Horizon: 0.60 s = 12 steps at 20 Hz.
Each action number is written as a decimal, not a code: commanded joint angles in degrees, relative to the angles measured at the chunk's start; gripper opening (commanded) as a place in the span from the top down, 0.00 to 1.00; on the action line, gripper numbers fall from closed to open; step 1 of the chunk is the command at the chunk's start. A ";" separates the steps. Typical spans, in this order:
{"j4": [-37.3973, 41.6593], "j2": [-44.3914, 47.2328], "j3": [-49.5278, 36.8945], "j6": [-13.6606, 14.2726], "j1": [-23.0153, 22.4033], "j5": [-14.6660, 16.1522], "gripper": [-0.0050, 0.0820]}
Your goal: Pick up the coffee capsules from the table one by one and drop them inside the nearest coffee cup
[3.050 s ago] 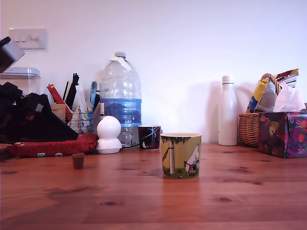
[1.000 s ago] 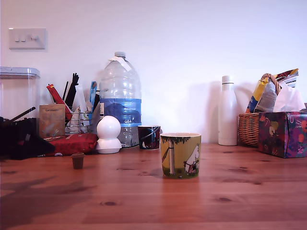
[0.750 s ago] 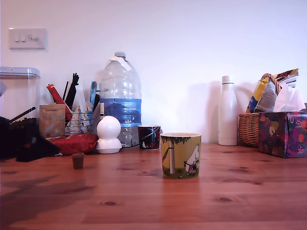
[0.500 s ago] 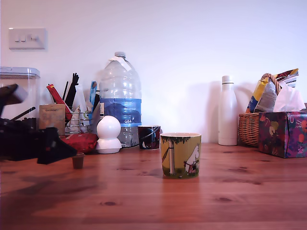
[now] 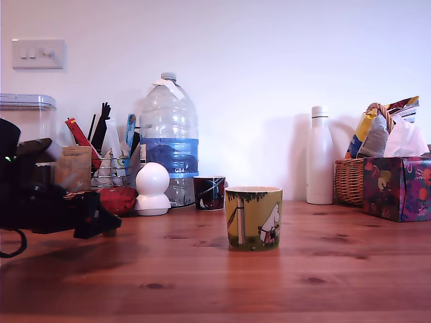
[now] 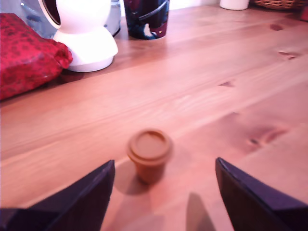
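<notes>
A tiny brown coffee capsule [image 6: 149,154] stands upright, rim up, on the reddish wooden table [image 5: 269,282]. In the wrist view it sits just ahead of my gripper [image 6: 164,163], in line with the gap between the two dark fingers [image 6: 82,197], which are spread wide apart with nothing touching them. In the exterior view the black gripper [image 5: 108,222] lies low over the table at the left and covers most of the capsule. The yellow-green mug [image 5: 254,218] with the white creature stands well to the exterior view's right of the gripper, in the middle of the table.
Behind the capsule stand a white round object [image 5: 153,189], a red pouch [image 6: 26,53] and a small dark patterned cup [image 5: 209,193]. A large water bottle [image 5: 169,145], a white bottle [image 5: 320,166], a wicker basket [image 5: 349,180] and a floral tissue box [image 5: 397,188] line the back.
The arm has come in low from the exterior view's left toward the capsule. Its fingers are now just short of the capsule and hide most of it in that view. The mug has not moved.
</notes>
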 commanded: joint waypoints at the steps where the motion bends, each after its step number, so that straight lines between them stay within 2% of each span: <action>1: -0.33 2.08 1.60 0.28 0.04 0.09 0.25; 6: -3.28 2.95 3.65 0.44 0.04 0.09 0.25; 9: -4.72 2.95 3.69 2.10 0.04 0.09 0.27; 10: -5.53 2.95 3.69 2.75 0.04 0.09 0.31; 12: -6.58 2.95 3.69 2.95 0.04 0.11 0.51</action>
